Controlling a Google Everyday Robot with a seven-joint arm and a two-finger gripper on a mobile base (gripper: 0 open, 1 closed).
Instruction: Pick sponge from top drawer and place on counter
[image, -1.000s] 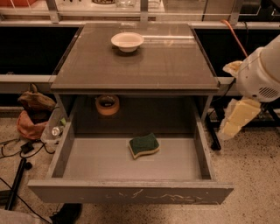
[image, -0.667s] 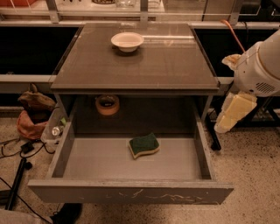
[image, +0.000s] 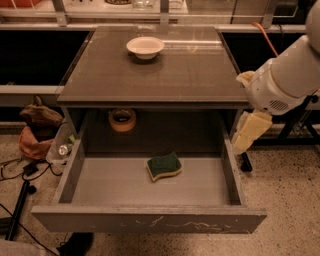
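The sponge, dark green on top with yellow foam below, lies flat on the grey floor of the open top drawer, right of the middle and toward the back. The counter is the grey-brown tabletop above the drawer. My gripper hangs from the white arm at the right, just outside and above the drawer's right wall, to the right of the sponge and apart from it. Its pale fingers point down.
A white bowl stands at the counter's back centre. A roll of tan tape sits at the back left under the counter. A bag and cables lie on the floor at the left.
My arm and gripper have moved left, toward the drawer's right wall. The sponge and drawer have not moved.
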